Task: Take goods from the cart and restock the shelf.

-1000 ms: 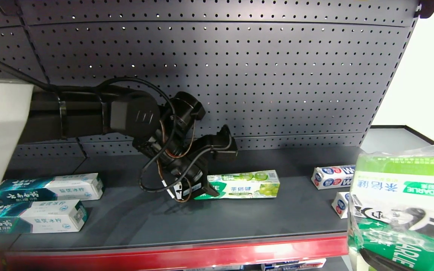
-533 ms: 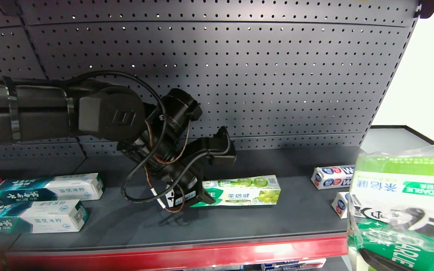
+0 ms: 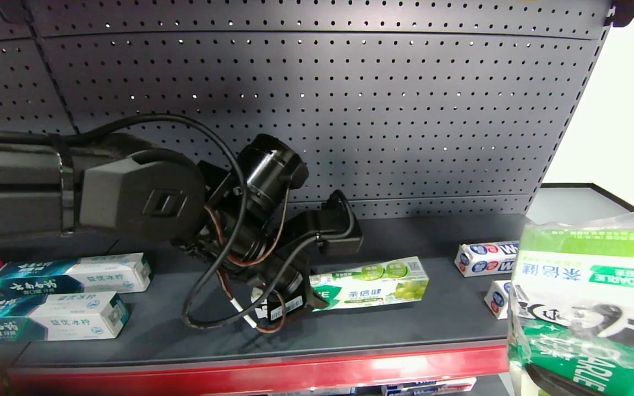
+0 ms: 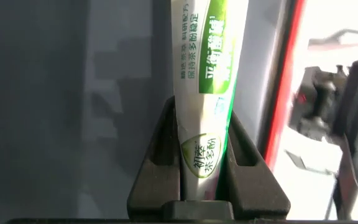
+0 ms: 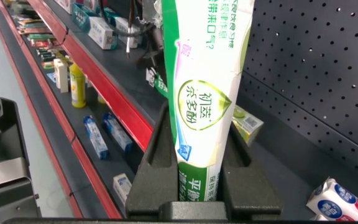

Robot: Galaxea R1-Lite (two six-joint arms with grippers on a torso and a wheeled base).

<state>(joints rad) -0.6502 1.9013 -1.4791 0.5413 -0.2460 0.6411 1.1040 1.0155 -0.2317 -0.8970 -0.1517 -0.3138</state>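
The shelf is a broad dark deck with open room in the middle. That is where the left gripper has the green toothpaste box, clamped by one end with its long side running along the shelf. The box sits very low over the deck. I can't tell whether its underside is touching.

To do this step well, I'd say the box should be laid flat and square to the red front strip. It should line up with the teal boxes to the left and keep clear of the blue-and-white boxes to the right. The fingers ought to let go only once the far end is down, and the arm should then back out straight so the box isn't dragged askew.

The right gripper is closed on a green pack, held in front of the shelf at its right end. It looks best kept there, out of the way, until the middle is free.

The back panel is matt grey metal, punched all over with small holes. The deck looks smooth and probably a bit slippery. The green pack is wrapped in clear, crinkly film. The toothpaste box is glossy card, long and thin with sharp corners, so it is probably light and easy to crush.
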